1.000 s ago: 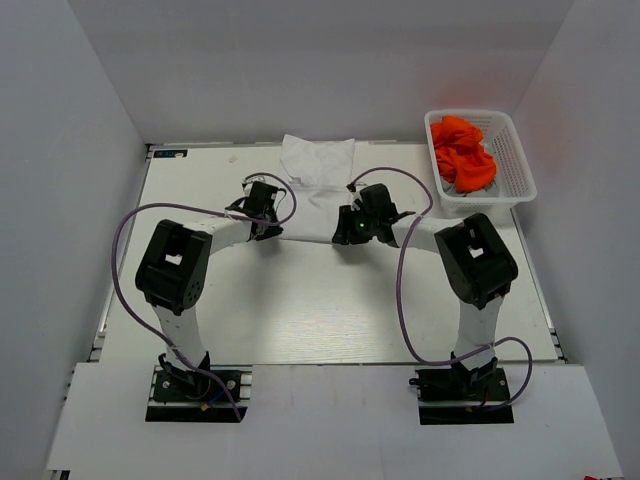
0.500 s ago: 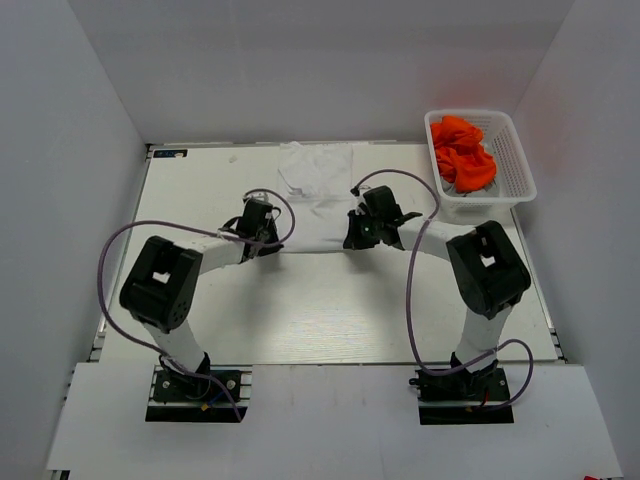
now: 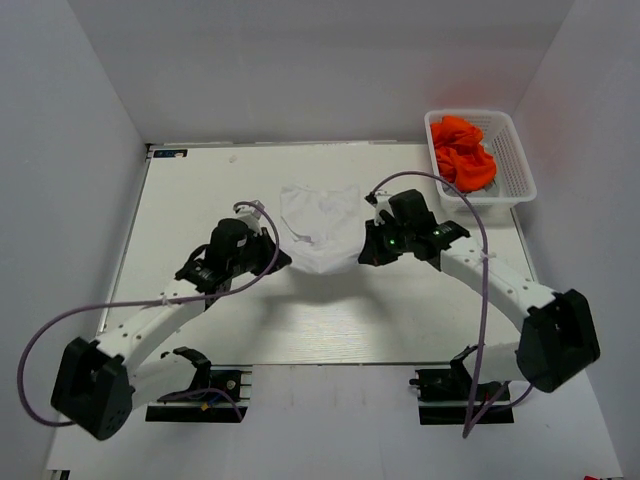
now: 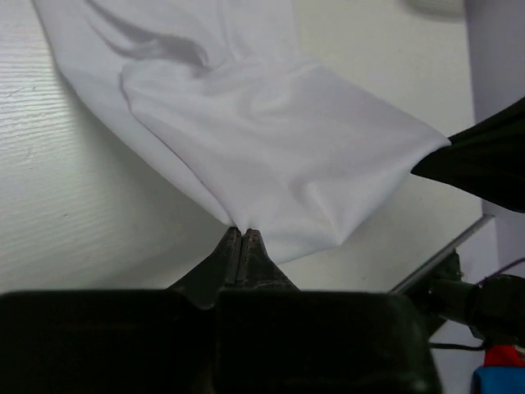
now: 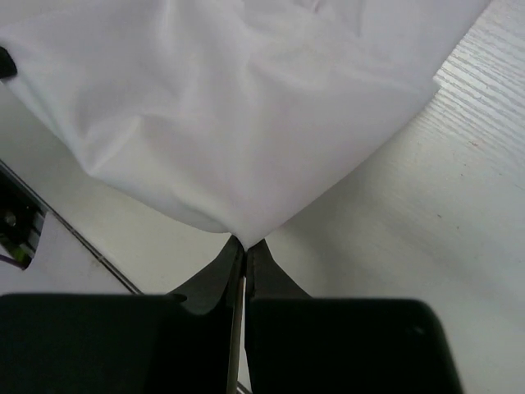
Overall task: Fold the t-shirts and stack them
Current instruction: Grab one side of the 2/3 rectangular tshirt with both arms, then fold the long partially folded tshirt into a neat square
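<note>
The white t-shirt (image 3: 318,226) hangs stretched between my two grippers above the middle of the table, sagging in between. My left gripper (image 3: 277,258) is shut on its left corner; in the left wrist view the cloth (image 4: 271,148) fans out from the pinched fingertips (image 4: 242,234). My right gripper (image 3: 366,252) is shut on the right corner, with white cloth (image 5: 205,115) spreading from its tips (image 5: 244,243). Orange t-shirts (image 3: 462,153) lie bunched in the basket.
A white lattice basket (image 3: 520,160) stands at the back right corner of the table. Purple cables loop from both arms. White walls close in on the left, back and right sides.
Both grippers have shut on the white t-shirt's corners and pulled it toward the near side and up off the table. Both arms have swung outward and higher.
</note>
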`<move>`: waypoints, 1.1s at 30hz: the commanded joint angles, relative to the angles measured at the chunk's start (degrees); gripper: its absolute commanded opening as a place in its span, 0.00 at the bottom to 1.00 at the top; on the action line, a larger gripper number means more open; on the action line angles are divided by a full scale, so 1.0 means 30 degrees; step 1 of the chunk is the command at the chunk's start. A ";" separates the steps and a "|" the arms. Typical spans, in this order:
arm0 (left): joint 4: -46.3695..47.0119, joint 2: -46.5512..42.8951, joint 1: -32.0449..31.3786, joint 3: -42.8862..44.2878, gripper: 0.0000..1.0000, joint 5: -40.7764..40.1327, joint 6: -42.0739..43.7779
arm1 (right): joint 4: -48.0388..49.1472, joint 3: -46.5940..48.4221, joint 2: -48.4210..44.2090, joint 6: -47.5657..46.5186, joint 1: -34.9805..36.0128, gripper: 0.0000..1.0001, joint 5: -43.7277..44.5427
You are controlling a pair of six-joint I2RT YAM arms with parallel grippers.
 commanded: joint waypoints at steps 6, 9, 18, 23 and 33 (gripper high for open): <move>-0.1377 -0.2580 -0.0076 0.1268 0.00 -0.0531 -0.0790 | -0.1815 0.2107 -0.2305 0.0070 -0.0217 0.00 0.0684; -0.1111 -0.2404 -0.0076 0.1444 0.00 -0.1115 -0.1143 | -0.1231 0.2226 -0.1927 0.0393 -0.0392 0.00 0.0746; -0.1462 -0.0299 0.0276 0.3728 0.00 -0.6034 -0.2053 | 0.1932 0.2488 -0.0109 0.1360 -0.1912 0.00 -0.0807; -0.1462 0.1489 0.0276 0.5572 0.00 -0.6656 -0.1615 | 0.2784 0.3279 0.0652 0.1564 -0.2677 0.00 -0.1477; -0.1462 0.4566 0.0451 0.8358 0.00 -0.8852 -0.1262 | 0.2872 0.4861 0.3170 0.1564 -0.4054 0.00 -0.3937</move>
